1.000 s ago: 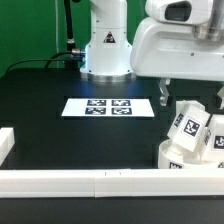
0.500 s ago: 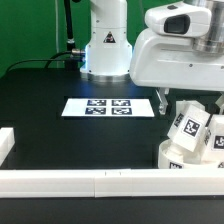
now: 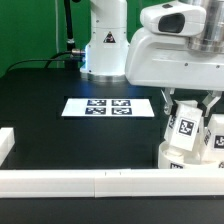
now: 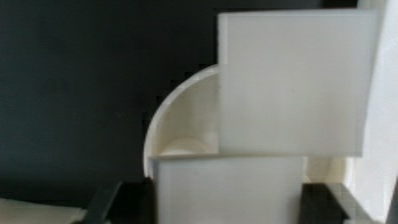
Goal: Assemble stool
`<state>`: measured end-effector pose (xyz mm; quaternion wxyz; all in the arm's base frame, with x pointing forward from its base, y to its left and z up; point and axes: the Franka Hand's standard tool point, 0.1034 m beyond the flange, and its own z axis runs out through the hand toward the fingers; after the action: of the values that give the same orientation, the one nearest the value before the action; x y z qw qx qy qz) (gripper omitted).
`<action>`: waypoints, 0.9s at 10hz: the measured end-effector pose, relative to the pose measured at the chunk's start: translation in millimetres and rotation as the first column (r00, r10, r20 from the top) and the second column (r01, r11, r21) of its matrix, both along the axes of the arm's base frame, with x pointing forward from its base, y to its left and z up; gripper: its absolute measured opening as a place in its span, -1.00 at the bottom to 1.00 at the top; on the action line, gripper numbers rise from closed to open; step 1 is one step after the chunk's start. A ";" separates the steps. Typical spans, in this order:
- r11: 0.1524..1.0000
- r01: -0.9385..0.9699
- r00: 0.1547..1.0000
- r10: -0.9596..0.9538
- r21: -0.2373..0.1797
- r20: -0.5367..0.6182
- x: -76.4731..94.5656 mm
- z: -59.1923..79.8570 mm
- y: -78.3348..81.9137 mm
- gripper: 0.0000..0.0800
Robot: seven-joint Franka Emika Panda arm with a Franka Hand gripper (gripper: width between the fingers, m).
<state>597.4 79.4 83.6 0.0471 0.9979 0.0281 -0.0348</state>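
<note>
White blocky leg [image 3: 184, 130] with black-and-white tag, upright on round seat [image 3: 176, 157], pincer [image 3: 186, 104] closing on leg, marker board [image 3: 107, 106] at 9 o'clock.

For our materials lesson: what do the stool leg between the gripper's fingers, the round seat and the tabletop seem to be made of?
Stool leg: probably rigid white plastic, matte, with crisp blocky edges and a printed black-and-white tag.
Round seat: seemingly the same smooth, matte white plastic, thick and evenly coloured.
Tabletop: black, dull, with no glare; a cloth or a mat, hard to tell which.
</note>
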 end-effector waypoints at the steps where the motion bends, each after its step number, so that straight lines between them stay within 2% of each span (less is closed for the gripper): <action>1: 1.000 0.000 1.000 0.000 0.000 0.000 0.1 0.0 -0.4 -0.11; 3: 1.000 -0.025 1.000 0.025 0.006 -0.002 1.4 1.4 -6.6 -0.11; 5: 0.998 0.010 1.000 -0.010 0.063 -0.004 4.5 3.9 -24.5 -0.11; 7: 0.989 0.103 0.995 -0.103 0.110 -0.010 5.4 2.6 -33.0 -0.12; 9: 0.985 0.126 0.992 -0.126 0.118 -0.011 6.2 -3.2 -38.2 -0.14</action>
<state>603.6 41.1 80.3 -0.0146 0.9986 -0.0331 -0.0378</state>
